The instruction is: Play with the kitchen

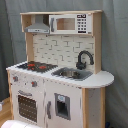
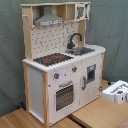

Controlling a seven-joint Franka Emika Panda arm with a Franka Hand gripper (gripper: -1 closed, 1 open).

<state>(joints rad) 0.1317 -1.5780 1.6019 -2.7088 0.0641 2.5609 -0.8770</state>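
Second exterior view shows the most of the setup, so read it from its left edge across. You see the kitchen (image 2: 60,65) standing upright on the wooden floor (image 2: 95,112), well to the left of the claw (image 2: 118,92). On the kitchen, farthest from the claw, sits the grey hood (image 2: 48,20); below it lies the stovetop (image 2: 52,59) with its red rings. Nearer the claw come the oven door (image 2: 64,95), then the black faucet (image 2: 74,40) over the sink (image 2: 82,50), then the microwave (image 2: 81,11) at the top corner. The cupboard door (image 2: 90,75) is the kitchen part closest to the claw.

The claw is low at the second exterior view's right edge, near the kitchen's base and apart from it. You cannot tell whether its fingers are apart or together. First exterior view shows only a pale shape at the bottom edge, too cut off to identify.

Judged from this layout, the step in hand is the approach: nothing on the kitchen is touched, and all doors appear closed. The next move calls for you to raise the claw and bring it leftward toward a chosen feature, such as the cupboard door handle, aligned squarely before contact.
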